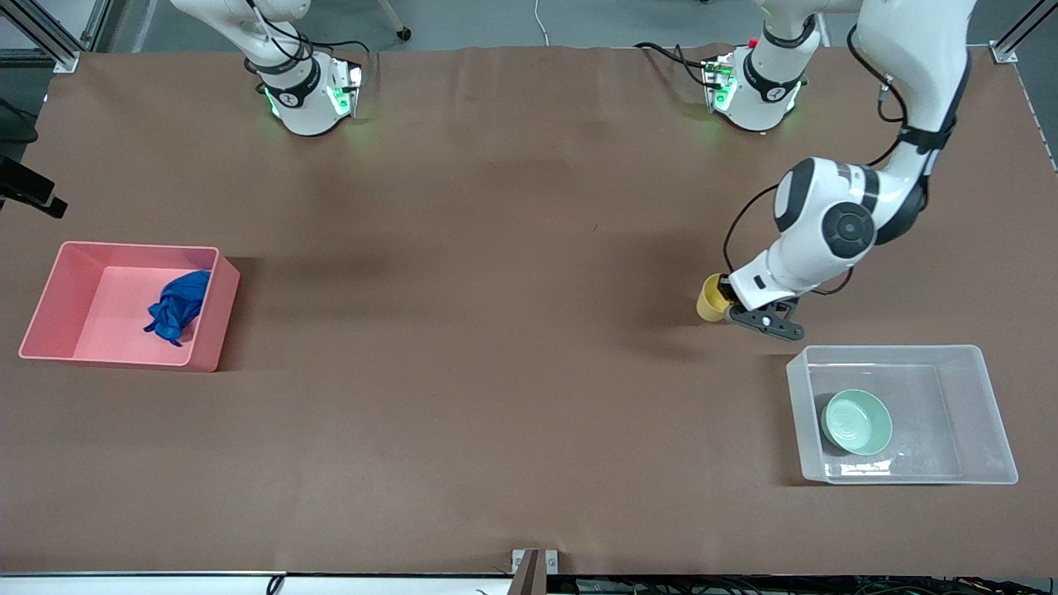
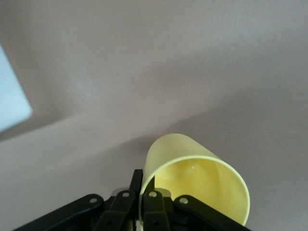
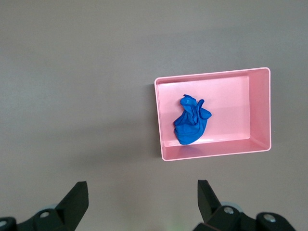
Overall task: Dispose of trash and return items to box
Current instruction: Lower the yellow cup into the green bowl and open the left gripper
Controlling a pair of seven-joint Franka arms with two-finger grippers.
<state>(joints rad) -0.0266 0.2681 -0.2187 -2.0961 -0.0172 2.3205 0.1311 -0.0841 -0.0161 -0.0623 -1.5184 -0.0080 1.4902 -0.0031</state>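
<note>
My left gripper [image 1: 731, 307] is shut on the rim wall of the small yellow cup [image 1: 711, 299], one finger inside and one outside, and holds it tilted over the table just outside the clear box [image 1: 996, 413]. The left wrist view shows the cup [image 2: 192, 168] in the gripper [image 2: 143, 195]. The mint-green bowl [image 1: 857, 421] lies in the clear box. The blue cloth wad [image 1: 178, 306] lies in the pink bin [image 1: 50, 289]. My right gripper [image 3: 143, 202] is open and empty, high over the table; its view shows the cloth wad [image 3: 191, 121] in the pink bin [image 3: 211, 154].
The pink bin stands at the right arm's end of the table, the clear box at the left arm's end, nearer the front camera. A corner of the clear box [image 2: 12, 94] shows in the left wrist view. Brown tabletop lies between them.
</note>
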